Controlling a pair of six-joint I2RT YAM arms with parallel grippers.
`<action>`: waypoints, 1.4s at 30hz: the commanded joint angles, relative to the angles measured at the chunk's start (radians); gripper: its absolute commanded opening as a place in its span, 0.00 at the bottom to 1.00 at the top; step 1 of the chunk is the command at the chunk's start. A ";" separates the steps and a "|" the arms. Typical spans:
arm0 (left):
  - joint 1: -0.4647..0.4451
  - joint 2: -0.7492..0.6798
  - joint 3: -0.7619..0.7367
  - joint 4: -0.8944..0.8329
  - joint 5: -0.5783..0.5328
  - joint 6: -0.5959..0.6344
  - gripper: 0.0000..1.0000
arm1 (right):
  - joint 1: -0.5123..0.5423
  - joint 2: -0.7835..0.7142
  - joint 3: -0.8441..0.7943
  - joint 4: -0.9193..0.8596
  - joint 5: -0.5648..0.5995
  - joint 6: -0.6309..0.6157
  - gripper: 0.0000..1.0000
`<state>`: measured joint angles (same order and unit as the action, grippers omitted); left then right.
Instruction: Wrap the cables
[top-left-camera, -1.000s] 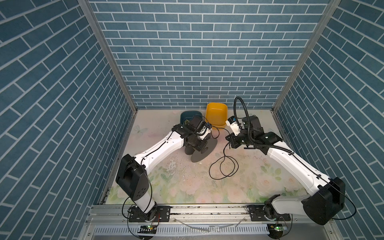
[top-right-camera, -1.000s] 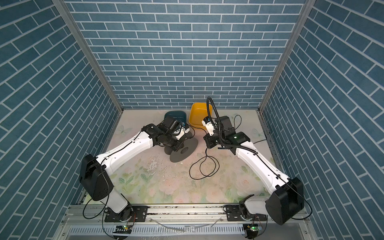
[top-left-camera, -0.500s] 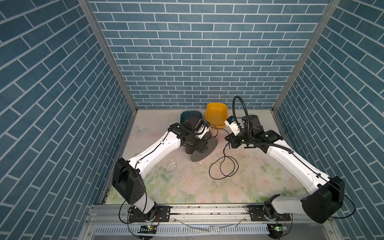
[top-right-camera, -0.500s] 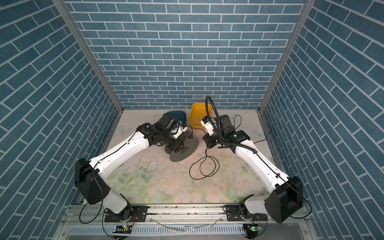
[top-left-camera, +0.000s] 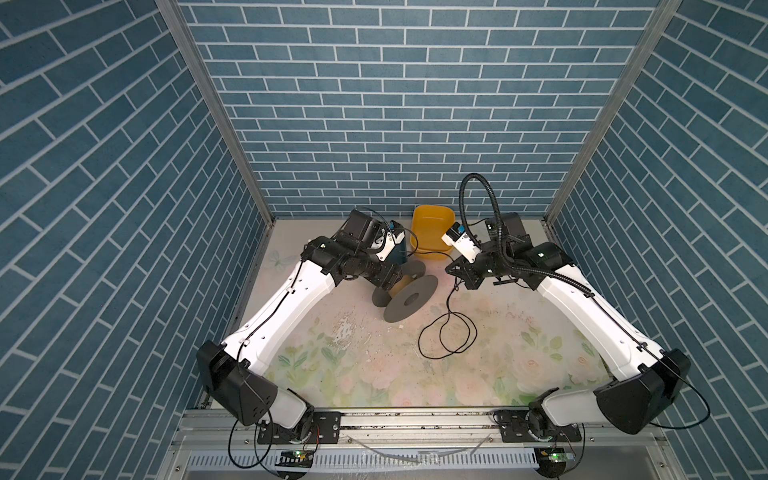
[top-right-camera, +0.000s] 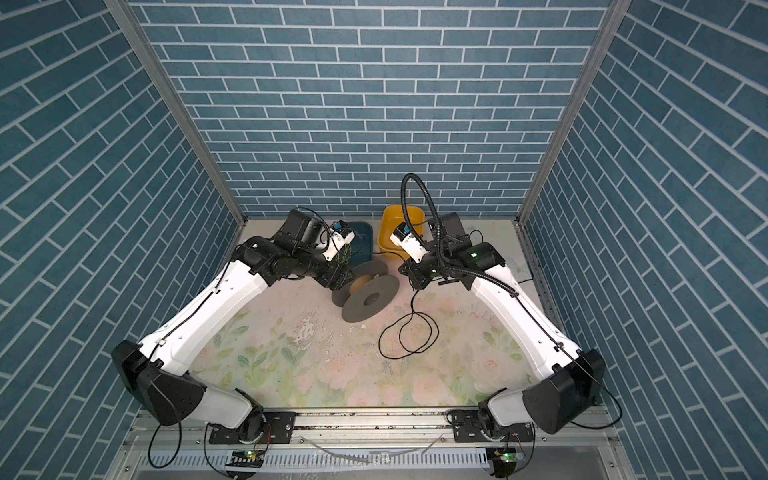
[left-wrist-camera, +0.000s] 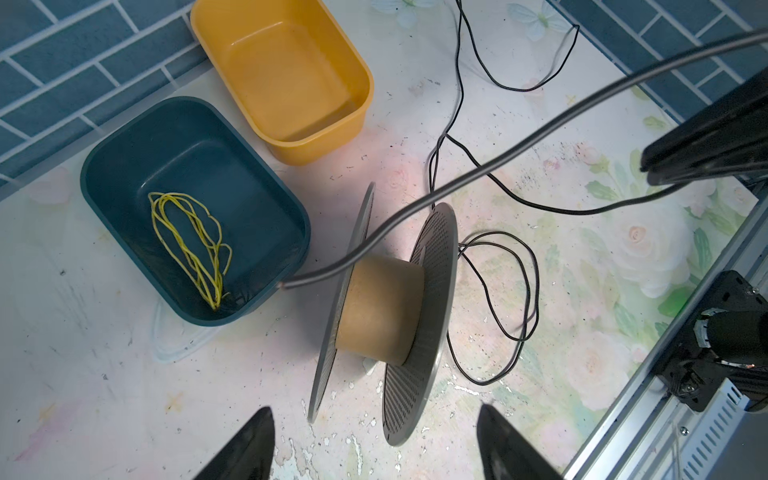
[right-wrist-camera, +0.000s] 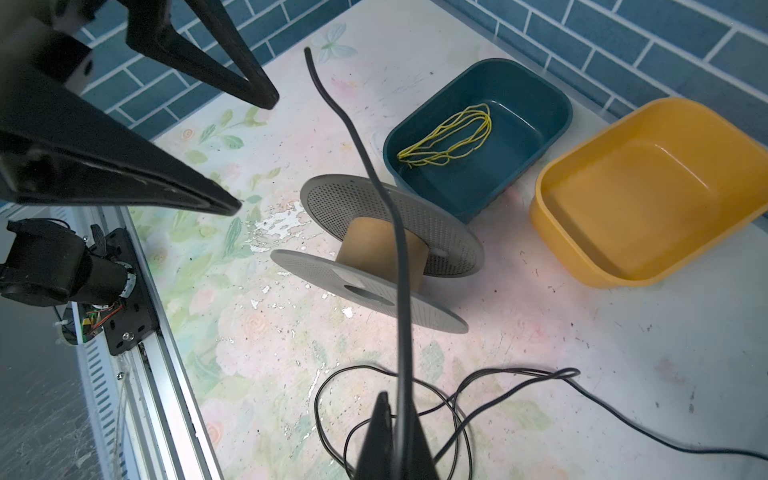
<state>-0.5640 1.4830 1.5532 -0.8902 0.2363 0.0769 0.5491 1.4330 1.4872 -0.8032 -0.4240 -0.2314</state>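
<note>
Newly opened, the left gripper (left-wrist-camera: 376, 411) hangs just short of the spool (left-wrist-camera: 380, 307). Its fingers (left-wrist-camera: 249, 449) are spread wide, clear of the two grey flanges, and hold nothing; a second ago the jaws were nearly closed. Beside the spool, the teal tub (left-wrist-camera: 89, 174) holds only a few thin yellow strands (left-wrist-camera: 187, 237).

The spool rests on its flange rims on the desk (left-wrist-camera: 104, 374), its cardboard core bare. The black cable (right-wrist-camera: 399, 291) passes over that core between the flanges, with its free end pointing towards the tub. Whether it touches the core cannot be told. The rest of it lies in loose loops on the desk on the near side of the spool.

The right gripper (right-wrist-camera: 390, 415) is closed on the cable, as before, and carries the raised stretch.

Judgement: the release frees the left gripper for a fresh hold on the spool or the cable end. No turn is wound yet, so the wrapping is only at its start.
</note>
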 joint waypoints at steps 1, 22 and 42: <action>0.010 -0.014 -0.051 0.050 0.012 0.006 0.79 | 0.006 0.057 0.055 -0.117 -0.027 -0.105 0.00; 0.077 0.040 -0.100 0.231 0.099 -0.005 0.75 | 0.018 0.219 0.062 -0.094 -0.039 -0.161 0.00; 0.078 0.178 -0.117 0.285 0.241 0.146 0.65 | 0.022 0.405 0.304 -0.258 -0.016 -0.233 0.00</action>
<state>-0.4904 1.6341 1.4536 -0.6220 0.4500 0.1997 0.5652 1.8187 1.7496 -0.9993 -0.4419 -0.4000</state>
